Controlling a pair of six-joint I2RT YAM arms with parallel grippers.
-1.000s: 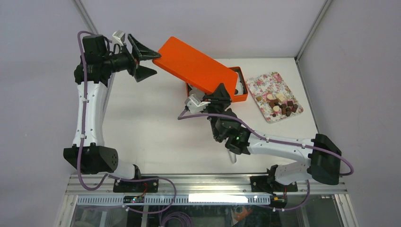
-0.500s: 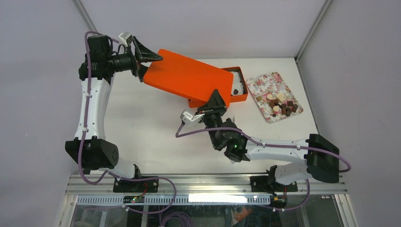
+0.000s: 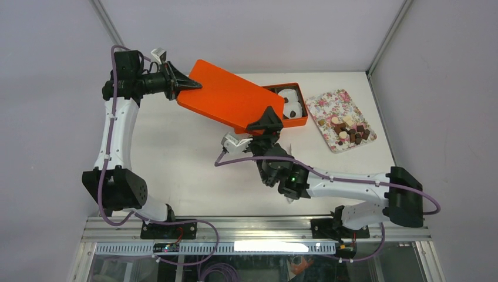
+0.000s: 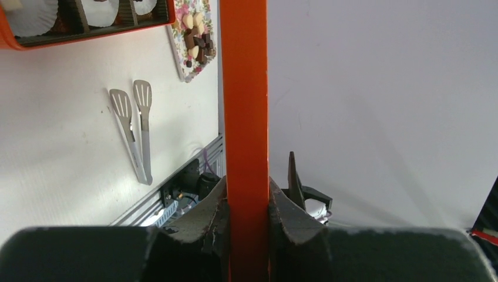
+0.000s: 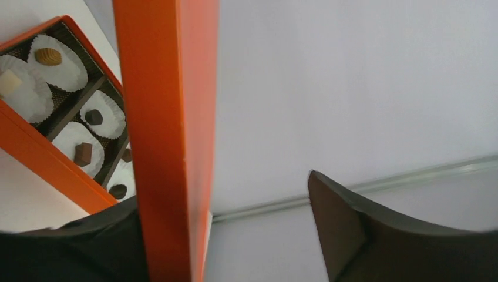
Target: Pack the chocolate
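Observation:
Loose chocolate [image 3: 349, 130] in dark, tan and cream pieces lies on the floral tray [image 3: 329, 106]. More chocolate [image 5: 83, 154] sits in white paper cups inside the open orange box [image 3: 296, 121]. An orange lid [image 3: 226, 100] hangs slanted above the table, partly covering the box. My left gripper [image 3: 185, 87] is shut on the lid's left end; the left wrist view shows the lid [image 4: 244, 106] edge-on, pinched between both pads. My right gripper [image 3: 267, 120] stands open at the lid's near right edge. One of its fingers lies against the lid [image 5: 167, 135], and the other finger [image 5: 337, 214] is well apart.
Metal tongs [image 4: 136, 132] lie on the white table near its front edge, mostly under my right arm in the top view. The tray sits at the table's right side, close to the edge. Grey walls close in the back and sides.
My left gripper has closed on the lid's left end. My right gripper has opened and let go of the lid, which has shifted left and come down closer over the box.

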